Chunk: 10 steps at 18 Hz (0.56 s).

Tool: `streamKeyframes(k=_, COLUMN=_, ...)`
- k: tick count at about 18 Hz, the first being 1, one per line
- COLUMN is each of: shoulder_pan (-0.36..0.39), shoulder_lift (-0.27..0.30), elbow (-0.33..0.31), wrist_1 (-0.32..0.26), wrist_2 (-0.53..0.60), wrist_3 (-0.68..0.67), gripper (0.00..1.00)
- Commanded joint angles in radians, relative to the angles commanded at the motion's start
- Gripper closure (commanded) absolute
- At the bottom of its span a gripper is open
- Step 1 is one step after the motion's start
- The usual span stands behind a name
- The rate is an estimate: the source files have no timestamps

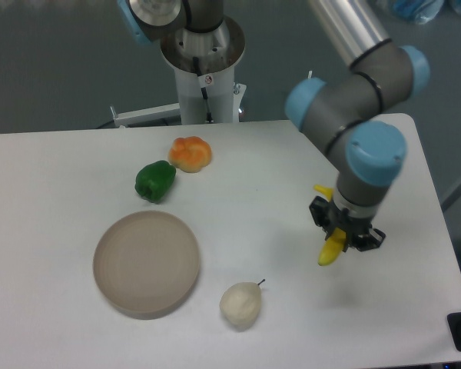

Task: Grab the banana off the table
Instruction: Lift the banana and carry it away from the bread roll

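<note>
The yellow banana (331, 247) hangs in my gripper (344, 229), over the right part of the white table (276, 184). Its lower end sticks out below the black fingers and a small yellow tip shows above them; the middle is hidden by the gripper. The gripper is shut on the banana, and a faint shadow lies on the table beneath it, so the fruit is off the surface.
A round beige plate (146, 263) lies at the front left. A pale pear (240, 304) rests near the front edge. A green pepper (154, 181) and an orange-yellow fruit (190, 154) sit at the back left. The robot base (203, 61) stands behind the table.
</note>
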Motion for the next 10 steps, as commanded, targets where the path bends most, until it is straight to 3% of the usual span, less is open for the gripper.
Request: streamKeyframes(k=10, shoulder_pan=0.009, shoulder_lift=0.001, elbow=-0.009, wrist_1=0.006, wrist_2=-0.006, wrist_3=0.039, gripper=1.00)
